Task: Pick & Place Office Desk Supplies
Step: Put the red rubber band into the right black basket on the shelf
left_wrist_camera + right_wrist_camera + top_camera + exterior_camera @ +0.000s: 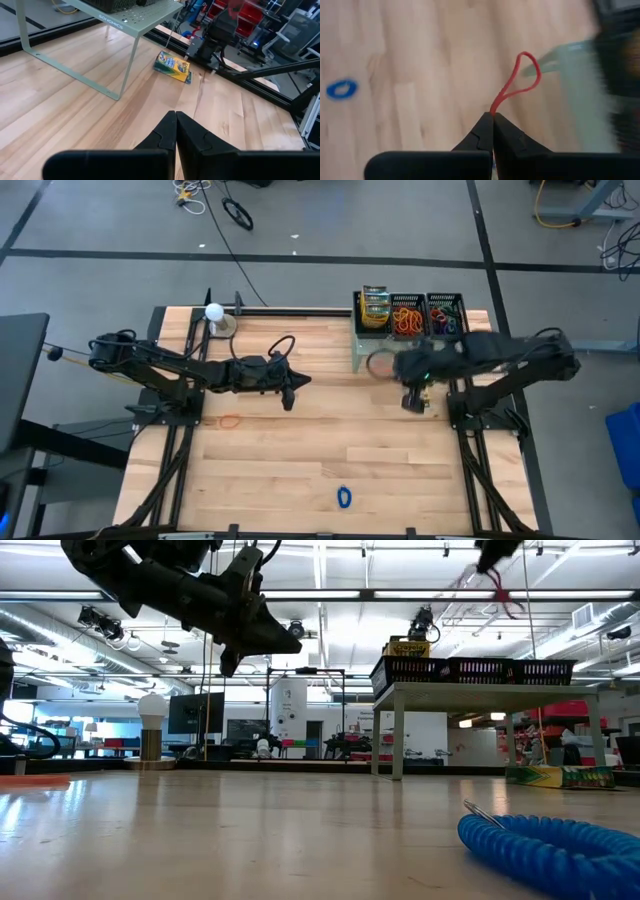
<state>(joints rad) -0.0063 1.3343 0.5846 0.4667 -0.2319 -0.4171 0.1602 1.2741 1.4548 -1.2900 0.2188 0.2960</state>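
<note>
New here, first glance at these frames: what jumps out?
The right tool is shut on a red rubber band, held up in the air near the pale green shelf at the table's far edge. That shelf carries black mesh trays filled with bands and crayon boxes. On the open wood lie a blue coiled band near the front edge and a crayon box by the shelf; the left tool hangs shut and empty mid-table.

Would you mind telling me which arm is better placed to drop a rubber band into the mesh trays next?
The right. Its gripper is shut on a red rubber band beside the trays, while the left gripper hangs shut and empty mid-table.
</note>
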